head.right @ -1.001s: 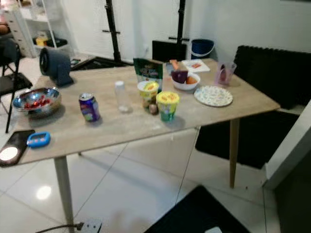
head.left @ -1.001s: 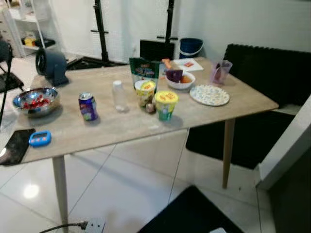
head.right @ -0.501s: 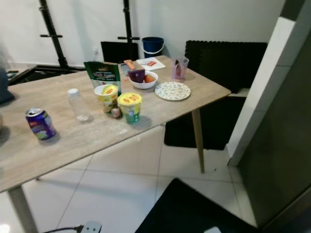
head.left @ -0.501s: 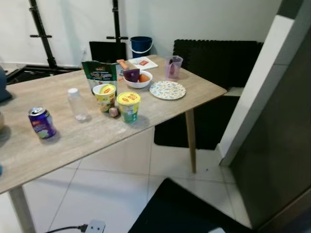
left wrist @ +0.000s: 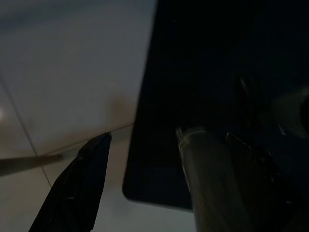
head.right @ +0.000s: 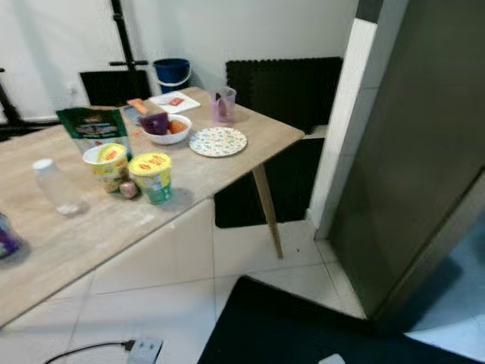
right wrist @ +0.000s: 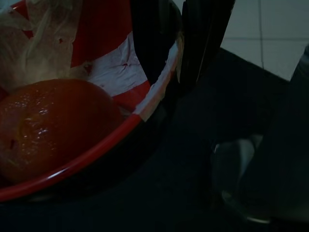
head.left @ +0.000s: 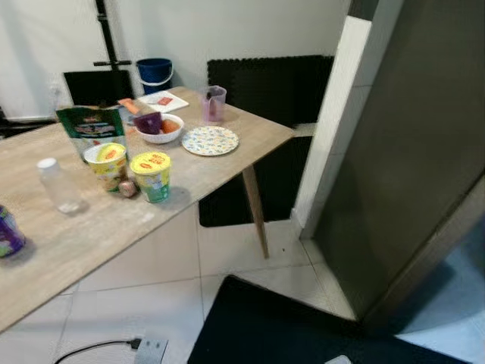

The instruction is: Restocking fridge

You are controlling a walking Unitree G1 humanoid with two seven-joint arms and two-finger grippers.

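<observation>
My right gripper [right wrist: 174,72] is shut on the rim of a red bowl [right wrist: 104,36]: one black finger is inside it, the other outside. An orange-red round fruit [right wrist: 53,125] and a crumpled clear wrap lie in the bowl. The dark grey fridge [head.left: 413,152] stands at the right, beside a white pillar [head.left: 333,114]. My left gripper [left wrist: 169,193] hangs open over the pale floor tiles and the edge of a black mat. Food stands on the wooden table [head.left: 197,171]: a green pouch [head.left: 93,125], two yellow-lidded cups [head.left: 152,174], a clear bottle [head.left: 57,186] and a purple can [head.left: 7,235].
A white bowl [head.left: 161,129], a patterned plate [head.left: 210,140] and a pink cup [head.left: 214,104] sit at the table's far end. A black mat [head.left: 280,330] lies on the floor before the fridge. A power strip [head.left: 151,351] and cable lie near my feet. Black panels lean on the wall.
The camera has swung to the right: the table has slid to the left of the picture and the fridge has come into view on the right. The things on the table have not moved.
</observation>
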